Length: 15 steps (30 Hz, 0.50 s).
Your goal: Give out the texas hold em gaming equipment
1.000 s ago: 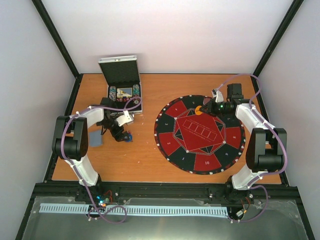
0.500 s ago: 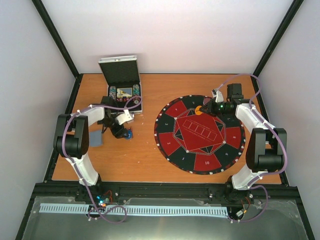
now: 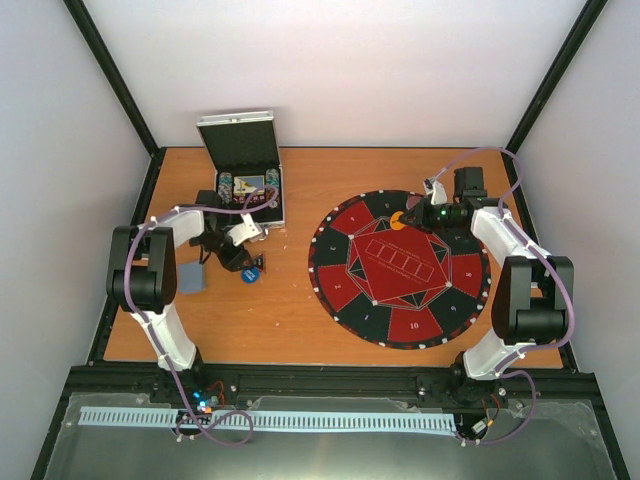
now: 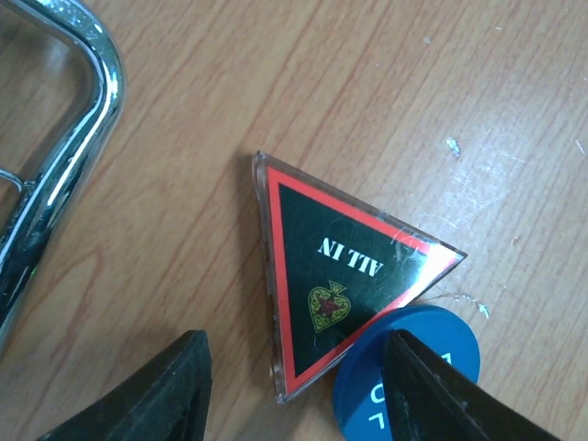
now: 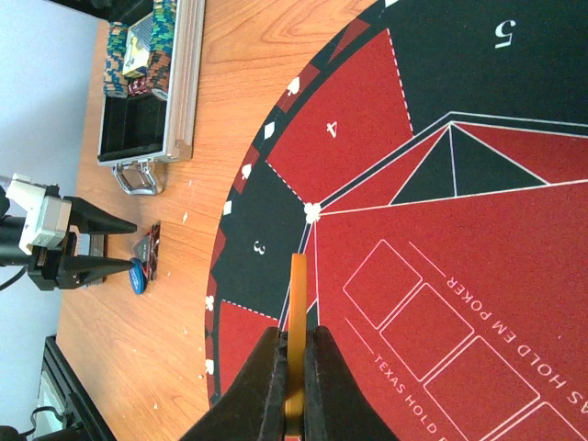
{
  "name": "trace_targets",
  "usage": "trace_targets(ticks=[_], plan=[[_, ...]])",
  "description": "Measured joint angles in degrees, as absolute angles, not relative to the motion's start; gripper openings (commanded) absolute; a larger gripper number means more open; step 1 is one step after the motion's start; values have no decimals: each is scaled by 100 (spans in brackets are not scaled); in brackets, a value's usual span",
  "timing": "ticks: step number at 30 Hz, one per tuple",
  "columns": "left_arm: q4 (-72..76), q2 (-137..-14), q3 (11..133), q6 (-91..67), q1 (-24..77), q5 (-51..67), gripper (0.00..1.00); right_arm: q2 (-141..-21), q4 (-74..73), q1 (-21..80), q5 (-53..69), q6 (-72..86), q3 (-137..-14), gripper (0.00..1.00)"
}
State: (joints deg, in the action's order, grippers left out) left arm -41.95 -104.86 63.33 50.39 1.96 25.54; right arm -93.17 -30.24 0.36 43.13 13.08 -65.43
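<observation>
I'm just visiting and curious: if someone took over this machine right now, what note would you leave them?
Left gripper: open, straddling the triangular ALL IN marker and blue disc on the table.
Right gripper: shut on the orange disc, edge-on above the round mat.
Chips sit in the open case.
Done: orange disc in hand; a pinkish disc seen on the mat.
Left: set it down, then deal the rest.

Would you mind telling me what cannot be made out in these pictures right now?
Left wrist view: the blue disc is partly covered by a gripper finger and cut off by the bottom edge, so its lettering is unreadable.
Right wrist view: the orange disc sits edge-on in the right gripper, so its face is hidden.
Top view: the contents of the case are too small to identify.
</observation>
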Motion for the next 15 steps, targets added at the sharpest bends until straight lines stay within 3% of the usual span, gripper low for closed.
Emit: trace_targets(ticks=[3, 15], plan=[[-4202, -10486, 6335, 5043, 183, 2576, 58, -9317, -3022, 36, 4313, 1306, -6543, 3], [-4519, -10018, 6598, 4278, 193, 2134, 93, -9317, -3022, 36, 4313, 1304, -6543, 3]])
